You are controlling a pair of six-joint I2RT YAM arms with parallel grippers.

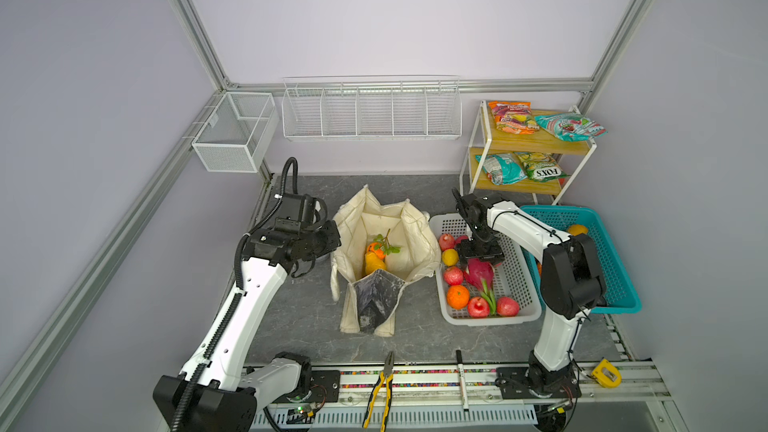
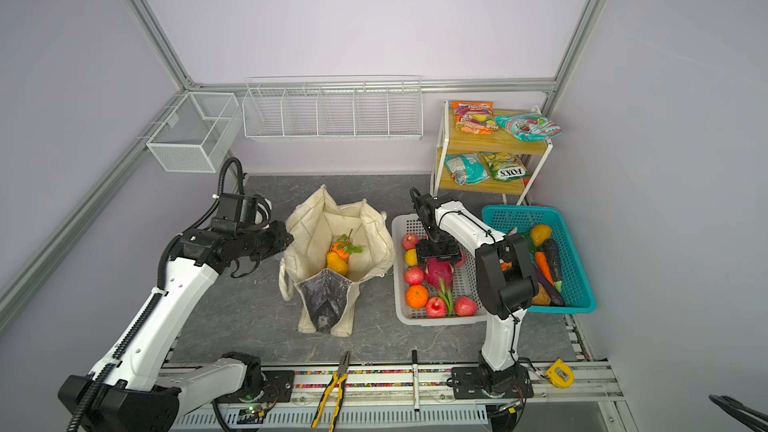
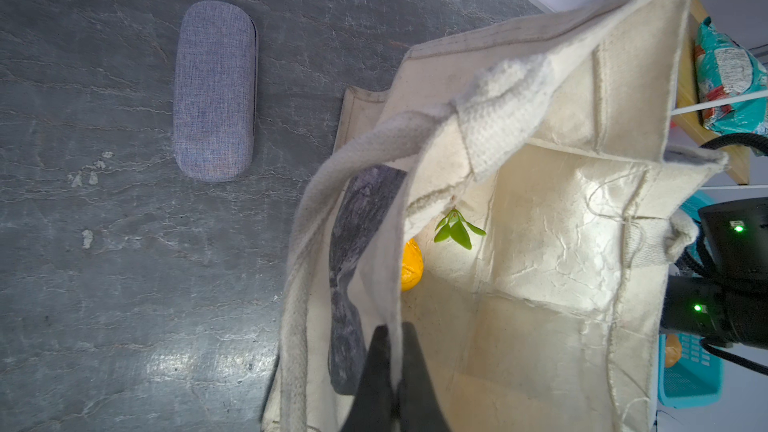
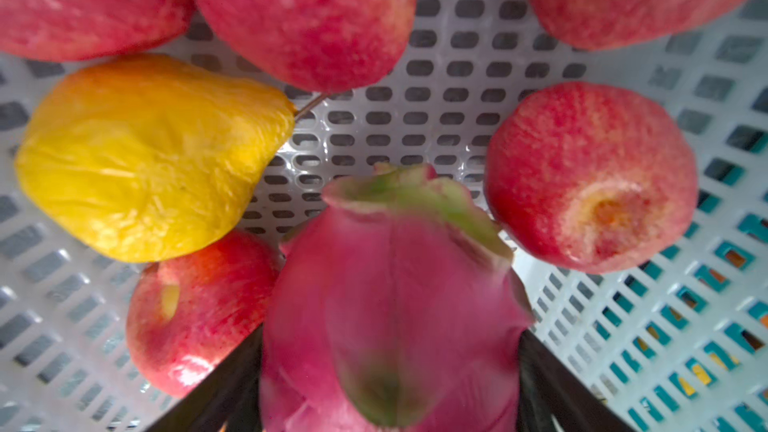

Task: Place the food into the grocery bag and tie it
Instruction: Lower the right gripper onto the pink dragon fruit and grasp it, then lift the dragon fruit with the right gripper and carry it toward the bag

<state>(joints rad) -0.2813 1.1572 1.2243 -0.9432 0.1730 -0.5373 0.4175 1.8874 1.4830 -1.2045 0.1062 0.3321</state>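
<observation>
The bag [image 1: 415, 222] stands open at the table centre, with an orange [image 1: 375, 249] and a yellow fruit [image 1: 374, 264] inside. Its rim is pinched between the pressed-together fingers of the left gripper [image 3: 392, 328]. In the white basket [image 1: 490, 318] just beside it, the dragon fruit [image 1: 480, 274] is flanked by the widely spread right gripper [image 4: 390, 336]; a firm grip cannot be confirmed. Snack packets [image 1: 511, 118] lie on the far shelf [image 1: 523, 145]
</observation>
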